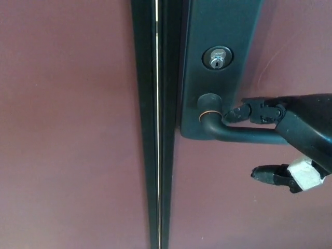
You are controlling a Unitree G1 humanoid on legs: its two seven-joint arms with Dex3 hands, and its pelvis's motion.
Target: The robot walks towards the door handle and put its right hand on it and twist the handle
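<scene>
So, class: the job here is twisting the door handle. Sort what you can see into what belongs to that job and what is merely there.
Belongs to the job:
- door handle
- right hand, fingers either side of the lever

Merely there:
- keyhole cylinder
- dark backplate
- door edge strip
- maroon door panel

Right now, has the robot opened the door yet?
Not yet. Done: it has reached the door, and its right hand is on the handle, one finger above the lever and one below. In hand: the grip, the lever lying about level. Left: the twist. The gap beside the door looks closed.
</scene>
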